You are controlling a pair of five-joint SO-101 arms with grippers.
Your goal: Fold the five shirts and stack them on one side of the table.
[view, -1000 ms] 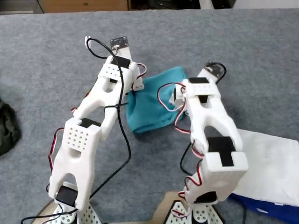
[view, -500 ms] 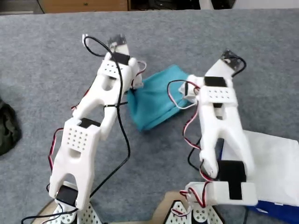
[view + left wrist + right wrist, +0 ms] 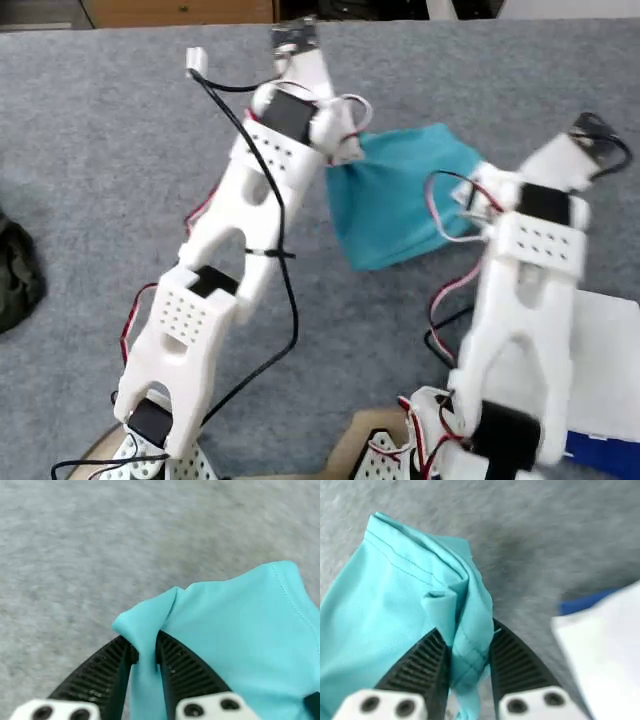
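Lying near teal shirt (image 3: 400,200): white shirt (image 3: 610,350).

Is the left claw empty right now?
No, the left claw pinches a bunched edge of the teal fabric shirt.

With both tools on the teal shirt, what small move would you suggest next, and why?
Probably carry the teal shirt sideways, both arms together, over the white shirt. The left tool and right tool each pinch an opposite edge of it, and the white shirt lies on a blue shirt nearby, which looks like the stack.
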